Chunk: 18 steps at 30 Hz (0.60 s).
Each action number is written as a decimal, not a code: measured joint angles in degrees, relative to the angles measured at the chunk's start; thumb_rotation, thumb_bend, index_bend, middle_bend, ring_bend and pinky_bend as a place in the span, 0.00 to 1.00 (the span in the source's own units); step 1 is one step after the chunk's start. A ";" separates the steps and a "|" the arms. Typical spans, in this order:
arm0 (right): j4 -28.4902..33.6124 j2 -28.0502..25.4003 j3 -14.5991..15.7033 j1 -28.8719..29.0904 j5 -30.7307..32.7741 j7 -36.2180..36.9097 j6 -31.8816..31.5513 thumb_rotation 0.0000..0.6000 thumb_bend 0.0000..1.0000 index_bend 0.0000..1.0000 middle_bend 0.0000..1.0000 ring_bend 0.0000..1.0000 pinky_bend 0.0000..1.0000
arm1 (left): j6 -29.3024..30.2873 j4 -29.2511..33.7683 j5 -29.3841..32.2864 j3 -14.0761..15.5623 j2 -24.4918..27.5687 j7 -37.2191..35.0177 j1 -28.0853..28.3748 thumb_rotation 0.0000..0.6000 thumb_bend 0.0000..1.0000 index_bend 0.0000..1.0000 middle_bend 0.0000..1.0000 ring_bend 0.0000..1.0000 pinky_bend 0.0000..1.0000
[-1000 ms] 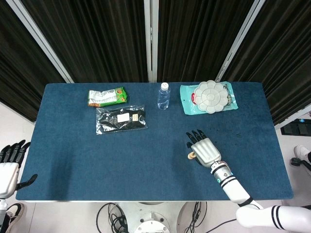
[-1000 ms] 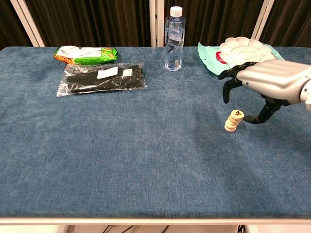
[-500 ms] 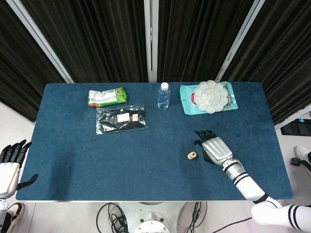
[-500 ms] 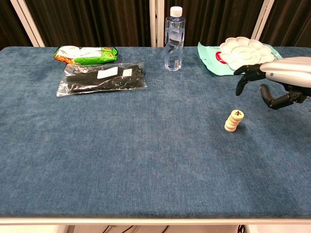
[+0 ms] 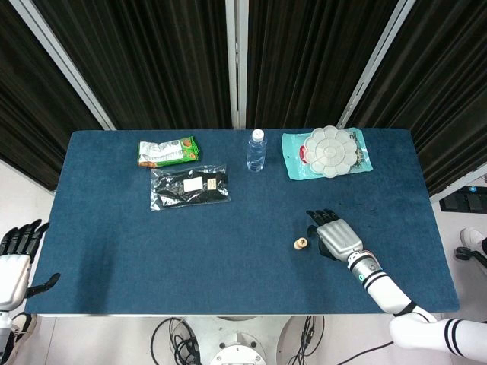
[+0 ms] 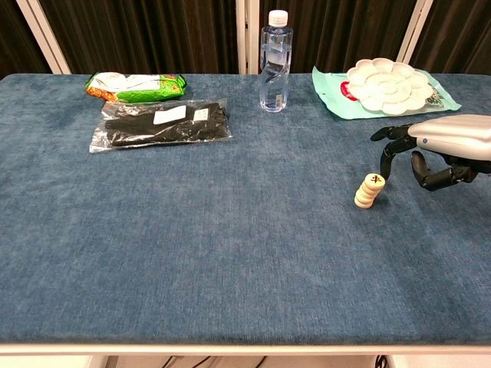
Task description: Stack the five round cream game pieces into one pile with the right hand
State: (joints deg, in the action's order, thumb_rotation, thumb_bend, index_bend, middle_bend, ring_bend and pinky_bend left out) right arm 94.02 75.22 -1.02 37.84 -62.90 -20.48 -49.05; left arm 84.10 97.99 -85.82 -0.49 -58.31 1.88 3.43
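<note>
pile of cream pieces (image 6: 370, 191) stands on the tabletop (image 6: 230, 230) just left of my right robot hand (image 6: 433, 149), leaning a bit. hand's empty, fingers apart and curled down, not touching the pile. looks stacked already, so i'd pull back slow and up, w/o brushing the lean. left robot hand (image 5: 15, 255) idles off the tabletop's edge, fingers spread.

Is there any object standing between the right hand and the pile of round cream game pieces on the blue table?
No, nothing visible. The right hand hovers just right of the pile of round cream game pieces, apart from it, with only bare blue table between them.
</note>
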 measured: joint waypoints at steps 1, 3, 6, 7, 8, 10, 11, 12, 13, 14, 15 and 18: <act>-0.05 0.13 0.02 0.05 0.23 -0.16 0.09 0.80 0.96 0.37 0.00 0.00 0.00 | 0.04 0.00 -0.06 0.00 0.01 -0.02 -0.01 1.00 0.19 0.04 0.00 0.00 0.00; -0.17 0.52 0.05 0.18 0.64 -0.49 0.27 0.81 0.95 0.37 0.00 0.00 0.00 | 0.15 0.00 -0.19 0.02 0.02 -0.06 -0.03 1.00 0.19 0.04 0.00 0.00 0.00; -0.29 0.93 -0.02 0.25 0.87 -0.44 0.33 0.81 0.95 0.37 0.00 0.00 0.00 | 0.16 -0.01 -0.18 0.02 0.00 -0.05 -0.04 1.00 0.19 0.04 0.00 0.00 0.00; -0.32 0.98 -0.06 0.28 0.92 -0.38 0.37 0.81 0.94 0.37 0.00 0.00 0.00 | 0.15 -0.01 -0.16 0.02 -0.01 -0.04 -0.04 1.00 0.19 0.04 0.00 0.00 0.00; -0.33 1.02 -0.09 0.31 0.99 -0.34 0.44 0.80 0.94 0.37 0.00 0.00 0.00 | 0.13 -0.01 -0.16 0.02 -0.01 -0.03 -0.03 1.00 0.19 0.04 0.00 0.00 0.00; -0.41 1.12 -0.09 0.39 1.22 -0.29 0.65 0.81 0.94 0.37 0.00 0.00 0.00 | 0.10 0.01 -0.14 0.02 -0.01 -0.01 -0.02 1.00 0.19 0.04 0.00 0.00 0.00; -0.44 1.18 -0.08 0.42 1.31 -0.27 0.73 0.81 0.94 0.37 0.00 0.00 0.00 | 0.11 0.02 -0.14 0.01 -0.01 -0.01 -0.01 1.00 0.19 0.04 0.00 0.00 0.00; -0.48 1.28 -0.09 0.43 1.37 -0.17 0.79 0.81 0.94 0.37 0.00 0.00 0.00 | 0.12 0.02 -0.15 0.01 -0.01 -0.01 -0.02 1.00 0.19 0.04 0.00 0.00 0.00; -0.51 1.37 -0.09 0.44 1.40 -0.07 0.84 0.81 0.94 0.37 0.00 0.00 0.00 | 0.12 0.01 -0.14 0.01 -0.01 -0.03 -0.02 1.00 0.19 0.04 0.00 0.00 0.00; -0.55 1.45 -0.10 0.45 1.45 0.07 0.92 0.81 0.94 0.37 0.00 0.00 0.00 | 0.11 0.00 -0.13 0.01 -0.01 -0.04 -0.02 1.00 0.19 0.04 0.00 0.00 0.00; -0.60 1.56 -0.14 0.46 1.52 0.32 1.04 0.80 0.94 0.36 0.00 0.00 0.00 | 0.09 -0.01 -0.10 0.01 -0.01 -0.04 -0.02 1.00 0.19 0.04 0.00 0.00 0.00; -0.92 1.95 -0.33 0.51 1.68 0.97 1.27 0.80 0.94 0.36 0.00 0.00 0.00 | 0.06 -0.07 -0.11 0.03 -0.01 -0.09 -0.02 1.00 0.19 0.04 0.00 0.00 0.00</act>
State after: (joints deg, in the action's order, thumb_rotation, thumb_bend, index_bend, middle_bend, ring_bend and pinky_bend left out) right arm 93.11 77.17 -1.35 38.35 -61.22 -19.51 -47.78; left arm 84.16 97.91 -85.93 -0.46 -58.32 1.79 3.42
